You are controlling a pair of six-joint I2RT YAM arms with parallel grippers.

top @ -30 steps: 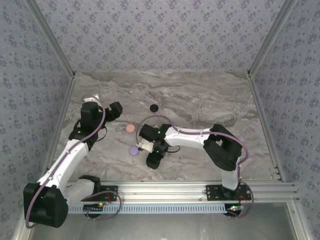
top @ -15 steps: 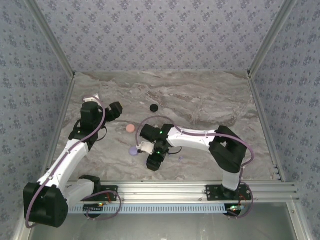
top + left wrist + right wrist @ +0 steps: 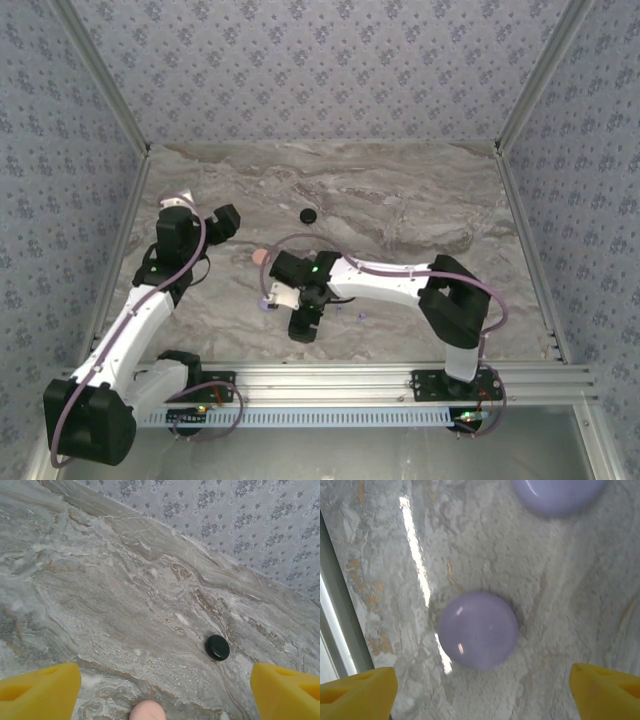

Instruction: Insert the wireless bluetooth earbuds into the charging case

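A round lilac case [image 3: 477, 630] lies shut on the marble, just ahead of my right gripper [image 3: 480, 692], whose yellow fingertips [image 3: 357, 692] stand wide apart with nothing between them. A second lilac round piece [image 3: 560, 495] is cut off by the top edge. From above, the right gripper [image 3: 276, 297] covers most of the lilac case [image 3: 264, 302]. My left gripper [image 3: 162, 695] is open above the table, facing a black round case [image 3: 217, 647] with a pink case [image 3: 147, 711] at the bottom edge. A tiny lilac speck [image 3: 359, 318], perhaps an earbud, lies right of the right wrist.
The black case [image 3: 309, 214] sits mid-table and the pink case [image 3: 261, 256] lies between the two grippers. The left gripper [image 3: 227, 219] hovers at the left. Patterned walls enclose the marble table [image 3: 420, 200]; an aluminium rail [image 3: 330, 375] runs along the near edge.
The right gripper has moved left and now covers the lilac case. The left gripper has shifted slightly up and to the left.
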